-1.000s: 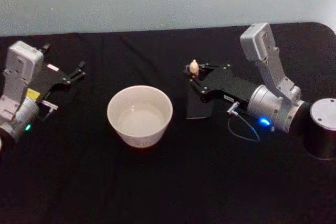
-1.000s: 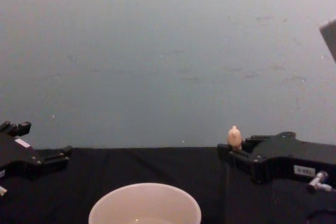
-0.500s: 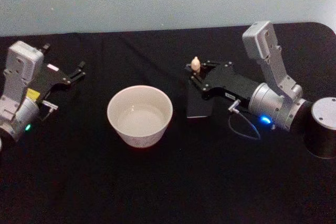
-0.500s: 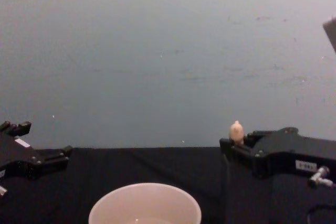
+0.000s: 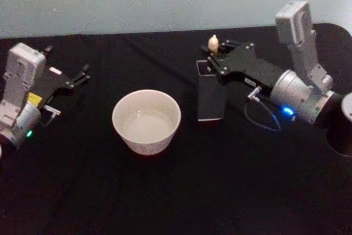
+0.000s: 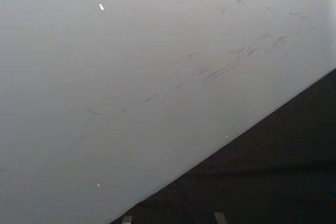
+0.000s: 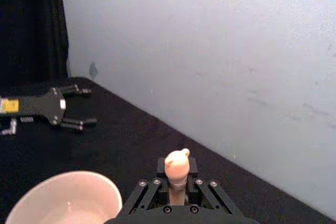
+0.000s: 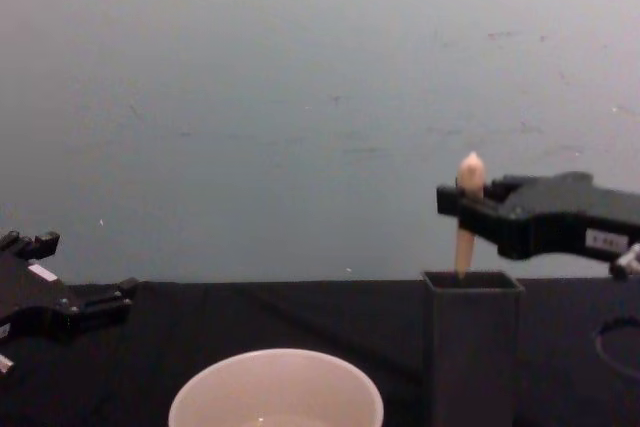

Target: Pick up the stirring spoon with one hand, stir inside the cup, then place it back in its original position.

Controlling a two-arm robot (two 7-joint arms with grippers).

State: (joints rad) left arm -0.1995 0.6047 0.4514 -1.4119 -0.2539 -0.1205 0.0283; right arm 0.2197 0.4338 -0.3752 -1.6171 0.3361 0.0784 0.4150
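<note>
Right end effector (image 5: 215, 54) is clamped on the spoon (image 8: 466, 175) just below its rounded cream tip. It is directly above the dark square holder (image 5: 211, 100), and the stem runs down into the holder's open top, so the spoon hangs upright, partly out of it. The spoon looks light, stiff and slender. Its smooth handle could slip or swing in a loose pinch, so a firm hold high on the handle, as here, seems right and leaves the lower end free for stirring. Left of the holder, near but apart, sits the cup (image 5: 144, 146), with what looks like liquid inside. Left end effector (image 5: 84, 74) rests at the far left of the tabletop (image 5: 165, 196), fingers spread, holding nothing. Count: one spoon, one cup, one holder, two end effectors.
</note>
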